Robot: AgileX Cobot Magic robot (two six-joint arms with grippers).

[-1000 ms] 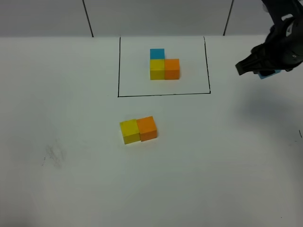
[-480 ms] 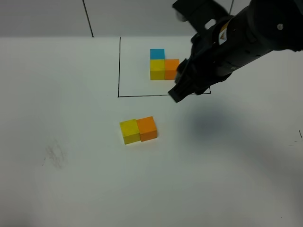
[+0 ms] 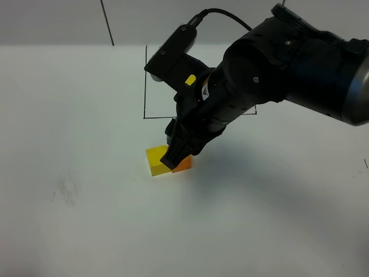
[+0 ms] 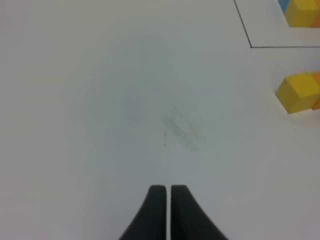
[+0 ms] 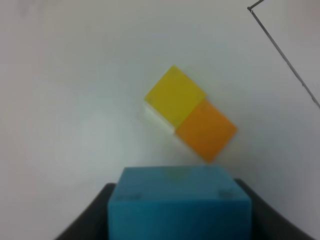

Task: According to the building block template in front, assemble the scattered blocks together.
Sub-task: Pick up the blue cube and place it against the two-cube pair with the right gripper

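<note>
White table (image 3: 86, 219) is filling the high view. The right arm (image 3: 277, 69) is big & black and is reaching across the middle. Its right gripper (image 3: 173, 158) is hanging right over the yellow cube (image 3: 154, 158) and the orange cube (image 3: 184, 165), which are sitting side by side, touching. The arm is hiding most of the black drawn box (image 3: 145, 86), so only a bit of the template's yellow cube is showing here. The blue cube isn't showing in this view.

Left wrist view: the left gripper (image 4: 166, 192) is clenched tight w/ nothing in it, fingers (image 4: 156, 210) pressed together over bare table. A grey smudge (image 4: 180, 127) is sitting on the table near it. The yellow cube (image 4: 298, 92) is sitting off to the side, w/ a bit of orange touching it. A corner of the black box (image 4: 250, 46) is showing, w/ the template's yellow cube (image 4: 302, 12) and a bit of blue inside it.

Right wrist view: the right gripper (image 5: 179, 210) is grasping the blue cube (image 5: 179, 202) btwn its two black fingers (image 5: 90, 217). Past the blue cube, the yellow cube (image 5: 174, 95) and orange cube (image 5: 206, 130) are lying on the table, touching, well apart from the black line (image 5: 285, 60).
</note>
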